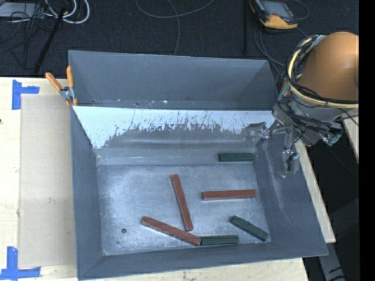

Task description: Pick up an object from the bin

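Orange-capped arm (328, 63) hangs its gripper (281, 148), state unclear, above the right wall of the scuffed bin (176, 86), dark cabled floor (176, 22) beyond.

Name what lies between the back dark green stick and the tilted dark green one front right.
A red stick, clear of the back stick and the tilted stick; camera view.

You won't find any words, numbers, labels or signs to read here, not on the bin (176, 92) and not on the sticks (181, 202) inside it
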{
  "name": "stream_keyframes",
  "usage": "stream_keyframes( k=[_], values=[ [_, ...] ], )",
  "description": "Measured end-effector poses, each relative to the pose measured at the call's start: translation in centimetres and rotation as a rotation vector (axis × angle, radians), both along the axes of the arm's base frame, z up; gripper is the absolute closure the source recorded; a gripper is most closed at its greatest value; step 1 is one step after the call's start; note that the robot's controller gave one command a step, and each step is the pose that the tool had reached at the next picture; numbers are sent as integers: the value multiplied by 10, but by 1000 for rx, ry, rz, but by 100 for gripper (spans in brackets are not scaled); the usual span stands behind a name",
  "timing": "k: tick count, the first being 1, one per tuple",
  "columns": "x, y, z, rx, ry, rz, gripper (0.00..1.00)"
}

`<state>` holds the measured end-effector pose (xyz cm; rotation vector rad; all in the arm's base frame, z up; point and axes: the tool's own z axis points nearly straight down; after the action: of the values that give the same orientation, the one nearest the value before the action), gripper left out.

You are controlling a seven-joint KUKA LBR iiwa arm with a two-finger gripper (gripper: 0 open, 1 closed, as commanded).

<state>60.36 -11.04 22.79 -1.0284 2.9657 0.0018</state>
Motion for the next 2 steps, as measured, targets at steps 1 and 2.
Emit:
stream_keyframes(
  k=[1,2],
  values=[
    [-29,27,-162,1,9,388,0],
    [4,-5,-158,1,-1,416,0]
  ],
)
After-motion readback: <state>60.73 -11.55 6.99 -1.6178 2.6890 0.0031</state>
